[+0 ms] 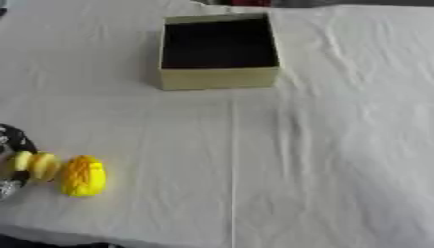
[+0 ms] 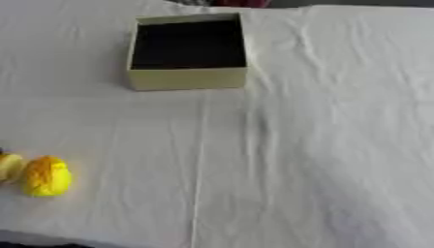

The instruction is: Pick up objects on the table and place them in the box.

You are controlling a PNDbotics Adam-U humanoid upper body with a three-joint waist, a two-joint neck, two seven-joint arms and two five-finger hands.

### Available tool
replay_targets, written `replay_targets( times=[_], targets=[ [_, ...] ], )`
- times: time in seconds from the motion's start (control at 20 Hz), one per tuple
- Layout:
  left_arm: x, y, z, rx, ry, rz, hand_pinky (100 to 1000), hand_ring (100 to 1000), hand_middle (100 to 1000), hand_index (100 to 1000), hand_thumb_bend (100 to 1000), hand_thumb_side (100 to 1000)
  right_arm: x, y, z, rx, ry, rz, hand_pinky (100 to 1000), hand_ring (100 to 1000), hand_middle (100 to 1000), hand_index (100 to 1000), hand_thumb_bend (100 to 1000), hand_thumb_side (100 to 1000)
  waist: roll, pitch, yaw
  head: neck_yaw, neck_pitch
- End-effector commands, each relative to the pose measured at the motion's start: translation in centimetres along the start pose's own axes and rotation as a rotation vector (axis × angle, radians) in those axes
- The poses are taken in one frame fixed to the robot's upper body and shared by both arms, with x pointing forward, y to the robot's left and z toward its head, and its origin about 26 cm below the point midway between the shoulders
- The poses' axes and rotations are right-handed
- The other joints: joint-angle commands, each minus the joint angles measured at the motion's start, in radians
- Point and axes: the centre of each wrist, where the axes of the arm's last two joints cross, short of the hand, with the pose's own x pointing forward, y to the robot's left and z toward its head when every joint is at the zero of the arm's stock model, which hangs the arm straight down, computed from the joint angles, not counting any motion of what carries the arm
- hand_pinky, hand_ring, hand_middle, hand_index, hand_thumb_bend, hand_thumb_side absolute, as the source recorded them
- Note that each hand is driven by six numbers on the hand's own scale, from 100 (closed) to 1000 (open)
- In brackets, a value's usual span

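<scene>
Nearest the robot, at the lower left of the counter [image 1: 280, 184], lay a bright yellow oval object [image 1: 82, 176] with a ridged, slightly orange top, resting on the white cloth [image 1: 339, 121] that covered the whole surface. Just beside it on its left, touching or nearly so, sat a paler yellow rounded piece [image 1: 38, 165]; whether that piece was a separate object or part of the first could not be told. Against the left edge of the left eye view, right next to the paler piece, part of the left hand [image 1: 10, 145] showed as a dark and silver shape. So little of it was in view that whether its fingers were apart, together or closed on the pale piece could not be told. The right hand appeared in neither view.

Across a long bare stretch of cloth, creased down the middle, the box [image 1: 219, 77] stood well apart from the yellow things, toward the far side of the counter and a little left of centre. It was open-topped, rectangular, with olive-tan walls and a dark interior. Nothing could be made out inside it, though the dark lining would hide a dark item.

By this showing the task was barely begun: the bright yellow thing was on the cloth and the box seemed empty.
</scene>
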Motion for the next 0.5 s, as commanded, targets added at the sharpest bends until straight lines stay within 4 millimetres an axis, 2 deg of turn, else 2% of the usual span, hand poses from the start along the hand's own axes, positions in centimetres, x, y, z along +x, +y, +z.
replay_targets(
  times=[0.05,0.2,0.5],
  targets=[
    [1.4,4.0,1.2,0.162,-0.014,-0.08,696,709,605,617,100,100,0.6,-0.3,-0.5,0.007,-0.031,0.008,848,820,716,848,100,554,0.004,-0.019,0.003,-0.001,0.009],
    [3.1,7.6,2.0,0.293,-0.069,-0.133,693,703,606,613,100,100,0.6,-0.3,-0.6,0.01,-0.034,0.013,848,820,716,848,100,552,0.006,-0.023,0.007,-0.004,0.007],
    [5.7,13.9,2.3,0.508,-0.219,-0.198,689,690,599,611,100,100,0.7,-0.3,-0.6,0.021,-0.034,0.014,848,820,716,848,100,552,0.011,-0.029,0.007,-0.002,0.003]
  ],
)
